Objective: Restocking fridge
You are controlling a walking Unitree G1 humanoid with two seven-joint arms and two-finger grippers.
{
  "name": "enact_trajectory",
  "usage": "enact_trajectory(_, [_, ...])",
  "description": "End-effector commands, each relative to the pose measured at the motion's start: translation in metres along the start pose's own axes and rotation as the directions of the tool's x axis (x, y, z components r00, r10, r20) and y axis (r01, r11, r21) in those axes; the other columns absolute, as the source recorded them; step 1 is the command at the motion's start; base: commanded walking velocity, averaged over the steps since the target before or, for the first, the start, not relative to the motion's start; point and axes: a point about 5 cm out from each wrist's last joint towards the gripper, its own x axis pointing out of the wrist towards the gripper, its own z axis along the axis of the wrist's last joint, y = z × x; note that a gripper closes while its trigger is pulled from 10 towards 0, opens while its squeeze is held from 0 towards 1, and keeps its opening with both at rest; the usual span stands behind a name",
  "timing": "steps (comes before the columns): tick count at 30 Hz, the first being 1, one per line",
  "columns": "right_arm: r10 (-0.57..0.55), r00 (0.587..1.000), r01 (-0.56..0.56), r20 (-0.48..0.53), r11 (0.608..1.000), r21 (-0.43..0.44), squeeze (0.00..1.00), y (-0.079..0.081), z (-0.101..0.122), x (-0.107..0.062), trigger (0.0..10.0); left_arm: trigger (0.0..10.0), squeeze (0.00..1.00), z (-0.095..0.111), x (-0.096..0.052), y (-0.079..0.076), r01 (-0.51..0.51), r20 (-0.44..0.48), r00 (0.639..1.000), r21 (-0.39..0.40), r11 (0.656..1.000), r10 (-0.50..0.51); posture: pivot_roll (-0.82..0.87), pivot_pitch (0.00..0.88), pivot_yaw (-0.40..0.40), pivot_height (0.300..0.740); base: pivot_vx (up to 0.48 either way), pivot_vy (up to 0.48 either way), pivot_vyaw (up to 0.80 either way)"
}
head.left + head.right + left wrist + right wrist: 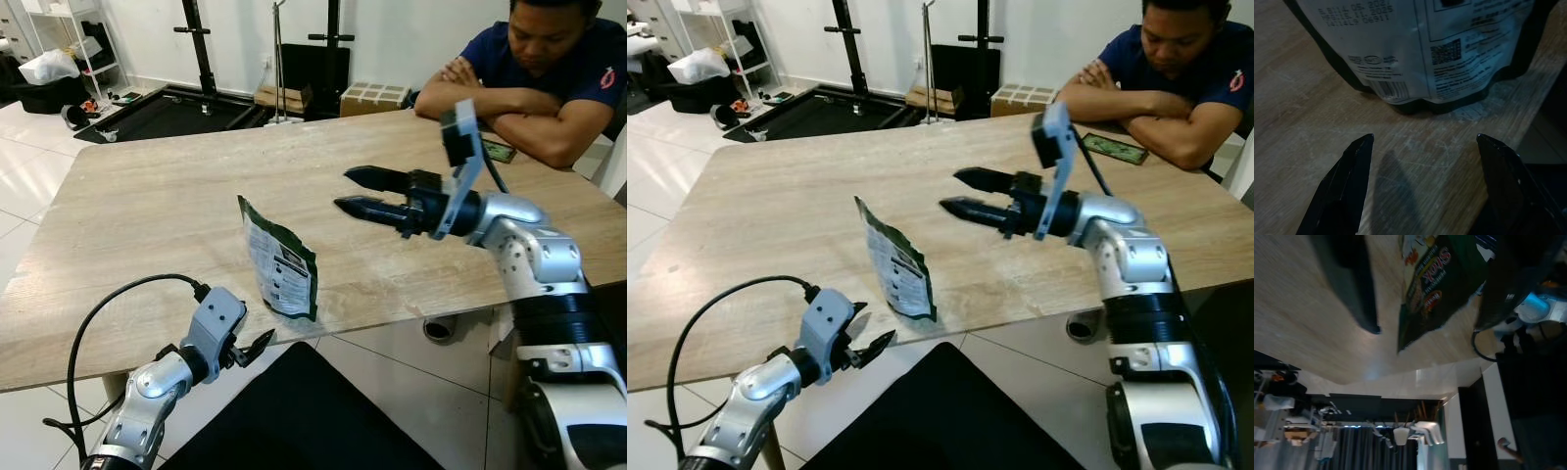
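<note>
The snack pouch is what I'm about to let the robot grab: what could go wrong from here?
The snack pouch stands upright near the table's front edge, so a nudge from the open right gripper might tip it or push it off. The open left gripper, just above the table top, could catch it coming forward.

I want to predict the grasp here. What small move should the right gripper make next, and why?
Probably ease the right gripper forward to straddle the top of the snack pouch. Its fingers are open and aimed at the pouch, which stands upright near the table edge, with a gap between them.

Snack pouch (280, 262) upright on table (147, 206) near its front edge, person (549, 69) behind far side.
</note>
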Motion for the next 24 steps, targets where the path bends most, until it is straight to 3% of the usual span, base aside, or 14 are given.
enact_trajectory(1, [-0.016,1.0,0.015,-0.026,0.999,-0.046,1.0,0.004,-0.002,0.008,10.0,10.0,0.0,-0.006,-0.003,0.0,-0.015,-0.035,0.999,0.01,1.0,0.015,-0.08,0.04,0.043,0.74,0.0,0.0,0.0])
enact_trajectory(2, [-0.035,0.999,0.032,-0.042,0.996,-0.078,0.73,0.005,-0.001,0.012,10.0,10.0,0.0,-0.006,-0.005,0.0,-0.018,-0.04,0.999,0.012,1.0,0.019,-0.08,0.039,0.042,0.74,0.0,0.0,0.0])
enact_trajectory(4, [-0.047,0.998,0.042,-0.051,0.994,-0.097,0.73,0.006,-0.001,0.015,10.0,10.0,0.0,-0.006,-0.005,0.001,-0.02,-0.044,0.999,0.013,1.0,0.021,-0.08,0.039,0.042,0.74,0.0,0.0,0.0])
enact_trajectory(5, [-0.063,0.996,0.055,-0.065,0.993,-0.109,0.0,0.009,0.0,0.018,10.0,10.0,0.0,-0.007,-0.006,0.001,-0.024,-0.05,0.998,0.016,1.0,0.024,-0.08,0.038,0.041,0.74,0.0,0.0,0.0])
enact_trajectory(13, [-0.101,0.989,0.09,-0.111,0.991,-0.097,0.0,0.012,-0.001,0.026,10.0,10.0,0.0,-0.007,-0.006,0.001,-0.027,-0.055,0.998,0.017,0.999,0.028,-0.08,0.037,0.041,0.74,0.0,0.0,0.0])
enact_trajectory(24, [-0.01,0.994,0.007,-0.11,1.0,-0.02,0.0,0.032,0.005,0.032,10.0,10.0,0.0,-0.008,-0.006,0.0,-0.021,-0.067,0.998,0.013,1.0,0.021,-0.08,0.037,0.042,0.74,0.0,0.0,0.0])
